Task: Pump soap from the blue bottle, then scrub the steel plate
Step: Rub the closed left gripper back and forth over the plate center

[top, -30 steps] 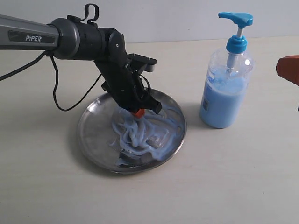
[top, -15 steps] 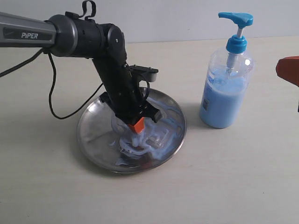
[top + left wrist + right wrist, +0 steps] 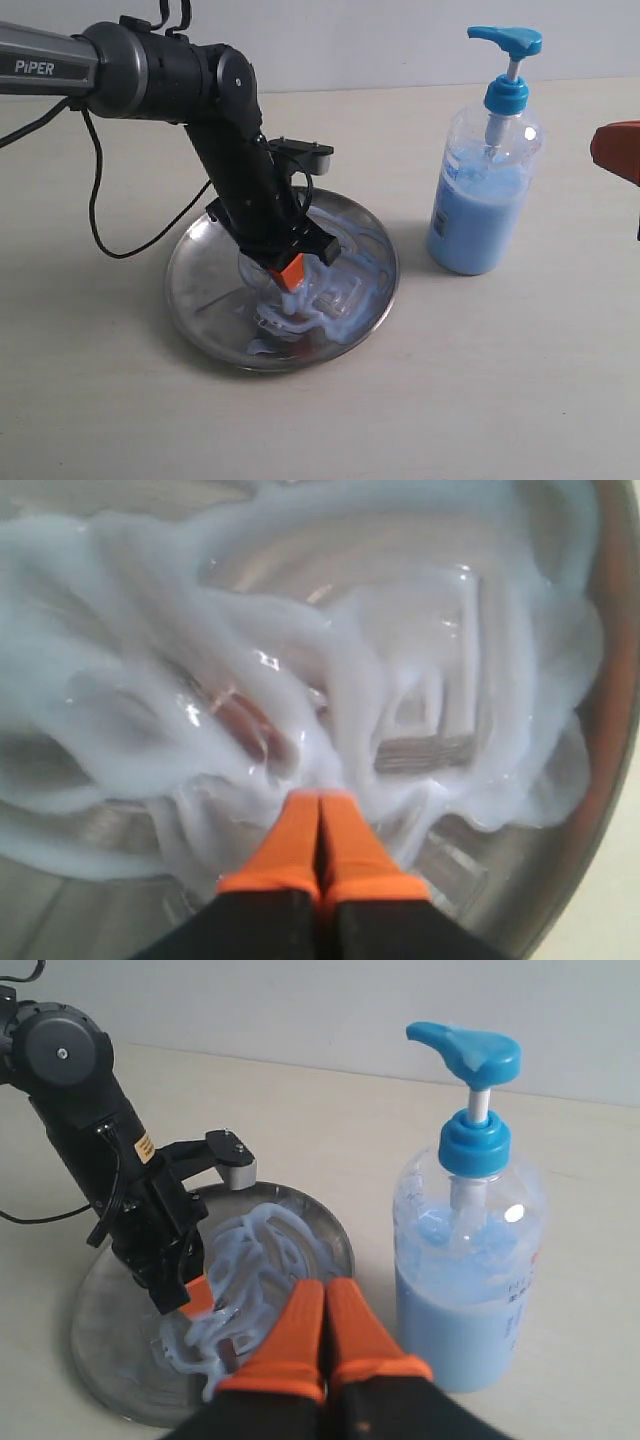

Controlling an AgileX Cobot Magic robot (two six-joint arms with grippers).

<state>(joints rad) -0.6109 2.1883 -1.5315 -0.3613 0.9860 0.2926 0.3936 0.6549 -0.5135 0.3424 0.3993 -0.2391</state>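
On the pale table (image 3: 520, 380), left of centre in the exterior view, sits the steel plate (image 3: 192, 268). The blue bottle (image 3: 483, 190) stands upright to its right, apart from it. Soap (image 3: 345, 285) lies in looped ropes and smears, mostly over the plate's right half.

Left gripper (image 3: 320, 802): orange fingers pressed together, nothing between them, tips down in the soap. Right gripper (image 3: 325, 1295): likewise closed and empty, held off near the bottle, touching nothing.

Handling, our judgement:
- Plate looks stiff, thin and light, so it may skate on the table under a sideways scrub, and the soap film makes it slippery. If it needs steadying, we would take the bare rim on the left.
- Bottle is over half full, so fairly steady. Its plastic wall would give, so we would press the pump head from above, not the body.

Hard to make out:
- We cannot tell whether the tips touch metal or ride on soap.
- No sponge or cloth shows.
- The left arm hides part of the plate's far side.
- Bottle label is too small to read.
- The exterior view cuts the right arm to an orange patch at the frame edge.
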